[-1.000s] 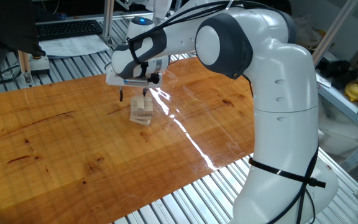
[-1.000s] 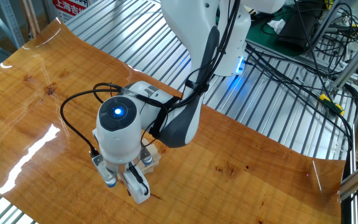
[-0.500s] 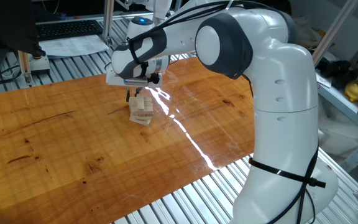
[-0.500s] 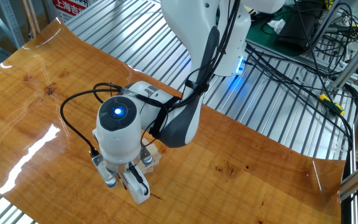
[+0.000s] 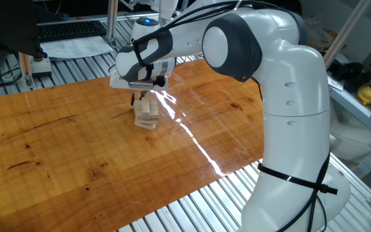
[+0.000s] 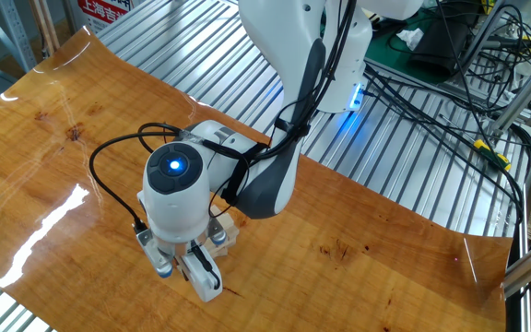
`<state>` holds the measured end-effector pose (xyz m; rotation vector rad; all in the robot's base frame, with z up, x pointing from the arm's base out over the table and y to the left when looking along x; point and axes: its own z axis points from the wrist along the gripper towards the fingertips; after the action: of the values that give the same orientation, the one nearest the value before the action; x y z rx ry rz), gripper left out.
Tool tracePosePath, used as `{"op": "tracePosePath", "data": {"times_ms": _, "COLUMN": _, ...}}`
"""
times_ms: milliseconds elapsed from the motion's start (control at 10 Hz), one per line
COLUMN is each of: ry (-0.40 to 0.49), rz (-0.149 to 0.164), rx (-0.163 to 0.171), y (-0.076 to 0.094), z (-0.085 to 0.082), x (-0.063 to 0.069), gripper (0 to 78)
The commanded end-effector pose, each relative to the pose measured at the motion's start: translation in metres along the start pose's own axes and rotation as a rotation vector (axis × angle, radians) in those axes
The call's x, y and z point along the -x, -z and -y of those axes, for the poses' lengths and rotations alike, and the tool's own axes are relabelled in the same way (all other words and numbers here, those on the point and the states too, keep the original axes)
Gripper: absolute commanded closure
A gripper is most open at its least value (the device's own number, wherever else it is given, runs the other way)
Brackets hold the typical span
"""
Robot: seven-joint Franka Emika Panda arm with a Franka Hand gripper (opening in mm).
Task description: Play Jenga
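Note:
The Jenga tower (image 5: 147,116) is a short stack of pale wooden blocks on the wooden tabletop (image 5: 76,148), left of the middle. My gripper (image 5: 141,99) hangs straight down behind it, with its fingers closing. In the other fixed view the hand (image 6: 178,198) covers the tower from above. Only a corner of pale wood (image 6: 232,228) shows beside it, and the fingertips are hidden.
The wooden board lies on a ribbed metal bench (image 5: 192,212). A keyboard (image 5: 69,29) and papers (image 5: 76,46) lie behind the board at the back left. Cables (image 6: 450,92) run over the bench past the far edge. The arm's base (image 5: 295,161) stands at the right.
A second ago the fingers stood apart behind the tower. They are now closing. The arm and the tower have not moved since.

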<state>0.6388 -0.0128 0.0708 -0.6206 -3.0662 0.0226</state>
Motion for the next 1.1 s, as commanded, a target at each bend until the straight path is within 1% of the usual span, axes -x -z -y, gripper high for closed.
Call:
{"op": "tracePosePath", "data": {"times_ms": 100, "ry": -0.038, "rz": 0.025, "rx": -0.005, "y": 0.005, "z": -0.0039, "x": 0.0039, "gripper": 76.4}}
{"op": "tracePosePath", "data": {"times_ms": 700, "ry": -0.059, "rz": 0.028, "rx": -0.002, "y": 0.0081, "z": -0.0066, "x": 0.0017, "gripper": 76.4}}
{"op": "tracePosePath", "data": {"times_ms": 1100, "ry": -0.075, "rz": 0.028, "rx": 0.0, "y": 0.0098, "z": -0.0082, "x": 0.0029, "gripper": 76.4}}
